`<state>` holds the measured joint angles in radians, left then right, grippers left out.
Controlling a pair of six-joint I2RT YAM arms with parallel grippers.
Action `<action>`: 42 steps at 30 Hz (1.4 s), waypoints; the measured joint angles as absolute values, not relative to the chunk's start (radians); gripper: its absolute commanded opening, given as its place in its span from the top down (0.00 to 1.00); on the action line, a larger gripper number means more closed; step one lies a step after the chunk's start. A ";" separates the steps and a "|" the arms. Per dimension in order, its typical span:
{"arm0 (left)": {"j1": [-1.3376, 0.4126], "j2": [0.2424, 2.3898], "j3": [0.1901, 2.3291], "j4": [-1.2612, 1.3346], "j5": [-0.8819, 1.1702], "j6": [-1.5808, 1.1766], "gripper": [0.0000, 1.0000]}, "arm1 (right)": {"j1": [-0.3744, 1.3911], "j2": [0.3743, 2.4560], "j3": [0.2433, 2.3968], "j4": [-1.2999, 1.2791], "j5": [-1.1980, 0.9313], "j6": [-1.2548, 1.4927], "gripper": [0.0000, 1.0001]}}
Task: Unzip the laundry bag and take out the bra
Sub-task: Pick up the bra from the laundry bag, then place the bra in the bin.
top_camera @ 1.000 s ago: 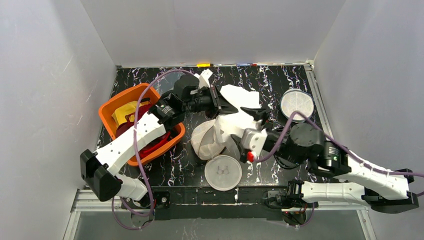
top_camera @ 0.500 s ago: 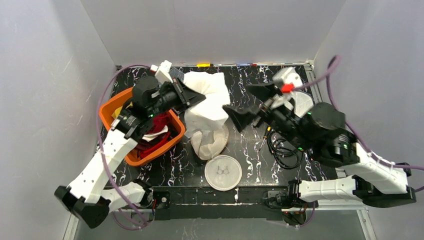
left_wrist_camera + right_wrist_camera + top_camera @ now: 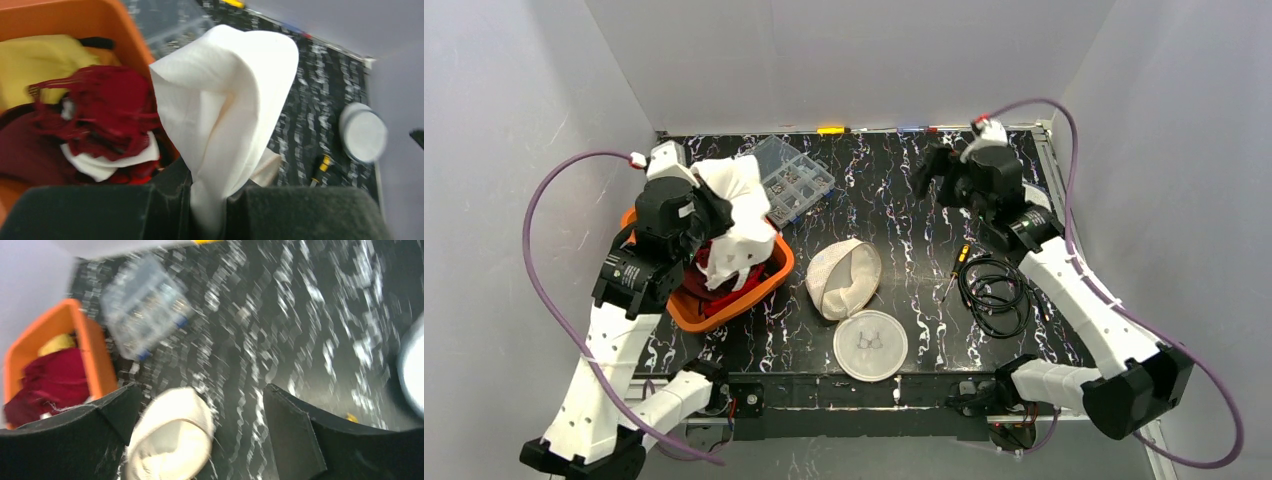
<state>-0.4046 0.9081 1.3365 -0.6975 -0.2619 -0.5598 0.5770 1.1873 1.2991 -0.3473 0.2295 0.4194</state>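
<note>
We see the left tool (image 3: 207,202) clenched on the white bra (image 3: 739,215), which hangs over the orange basket (image 3: 769,278) at the left of the overhead view. The right tool (image 3: 932,172) is released, its jaws spread wide, raised at the upper right. The mesh laundry bag (image 3: 844,278) lies on the dark desk (image 3: 894,180) at centre, apart from both tools.
</note>
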 measured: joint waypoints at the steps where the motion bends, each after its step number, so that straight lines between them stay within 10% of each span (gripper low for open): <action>1: -0.369 0.905 1.326 -0.707 -0.278 -0.549 1.00 | 0.520 1.177 1.219 -0.318 0.181 0.463 0.01; 7: -0.090 0.879 1.185 -0.695 -0.245 -0.548 1.00 | 0.353 0.959 0.773 -0.270 0.121 0.626 0.01; 15: 0.081 0.859 0.890 -0.526 -0.072 -0.699 1.00 | 0.381 0.530 0.690 -0.219 0.054 0.634 0.01; 42: 0.109 0.832 0.619 -0.302 -0.192 -0.812 0.96 | 0.407 0.417 0.439 -0.204 -0.112 0.693 0.02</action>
<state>0.1093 0.8322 0.6186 -0.3016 -0.1917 -0.8116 0.4072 0.4168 0.4385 -0.2039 -0.1116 0.6926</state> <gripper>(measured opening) 0.088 0.979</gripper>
